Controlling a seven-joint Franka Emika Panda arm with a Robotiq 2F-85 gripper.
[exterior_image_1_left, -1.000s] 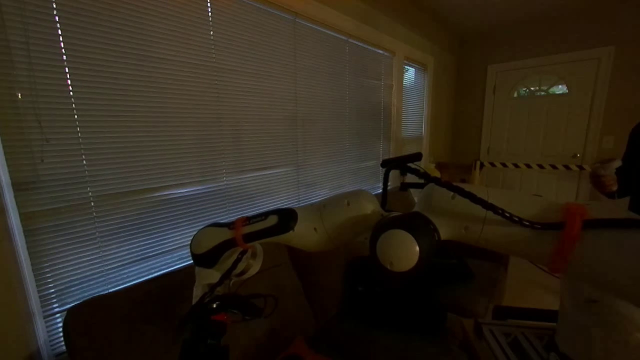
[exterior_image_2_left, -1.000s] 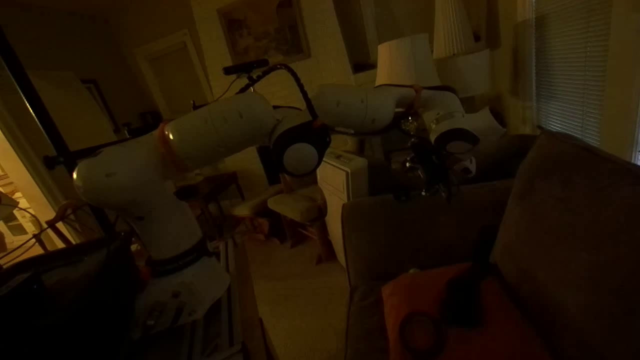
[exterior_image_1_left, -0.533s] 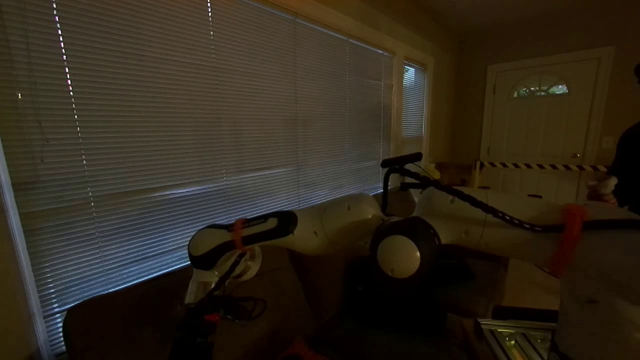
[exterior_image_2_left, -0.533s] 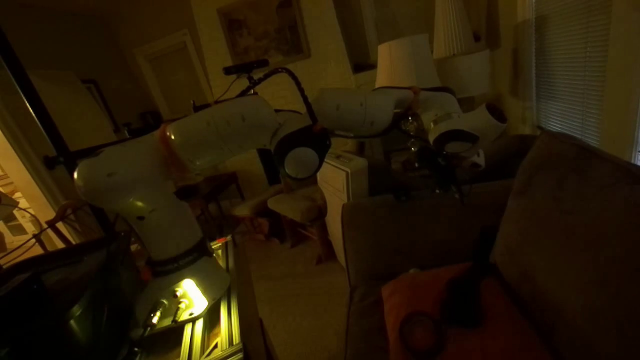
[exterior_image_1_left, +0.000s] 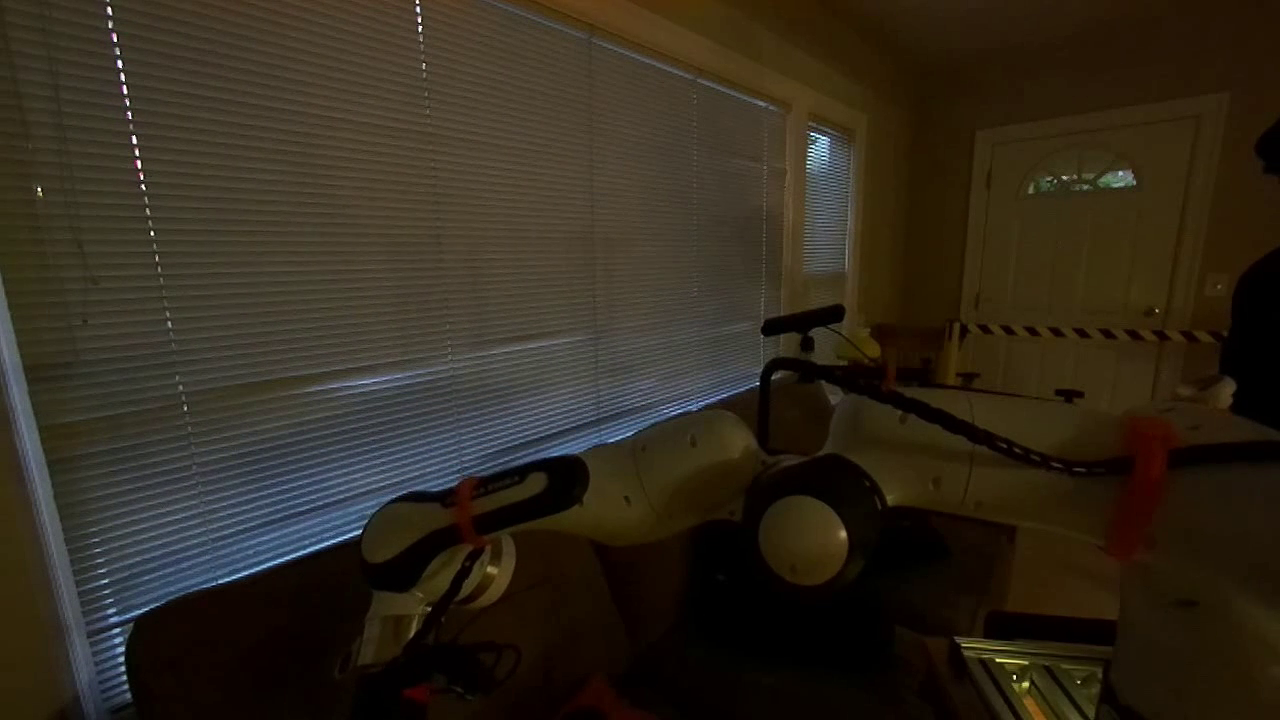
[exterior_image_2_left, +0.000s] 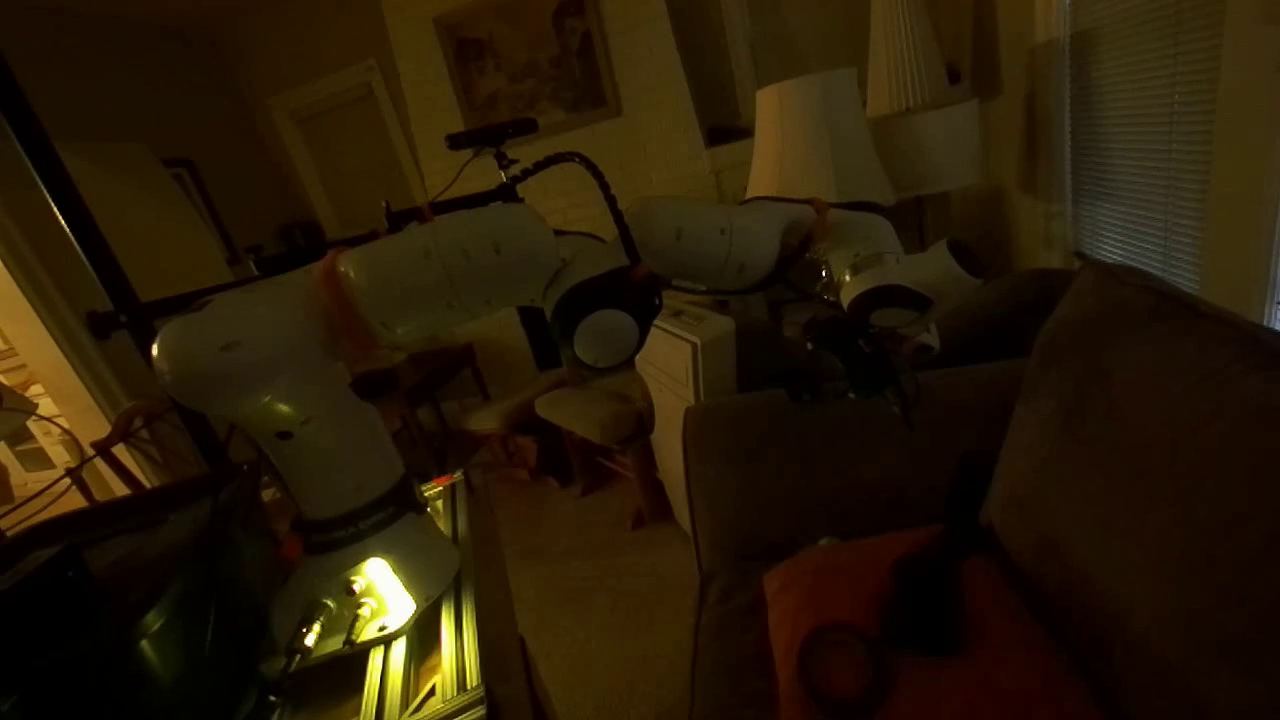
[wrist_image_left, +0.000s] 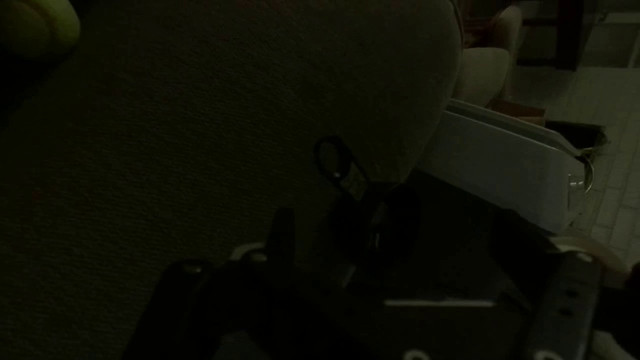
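We saw a striped barrier (exterior_image_1_left: 1090, 333) in an exterior view, and a lampshade (exterior_image_2_left: 815, 140) in an exterior view. Only the wrist view clearly showed the gripper (wrist_image_left: 395, 217) spread wide, facing a dark looped object (wrist_image_left: 357, 192) near the edge of the sofa (wrist_image_left: 200, 140).

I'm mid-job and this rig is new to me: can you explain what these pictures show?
The white machine is a jointed robot arm. Both exterior views come from cameras standing in the room; the wrist view comes from a camera on the arm, looking past its gripper at a sofa. Between the gripper's open fingers a small dark thing with a ring-shaped end shows, seemingly lying on the sofa; it is too dim to name. Nothing appears to be held. In an exterior view, an orange cushion lies on the sofa too.
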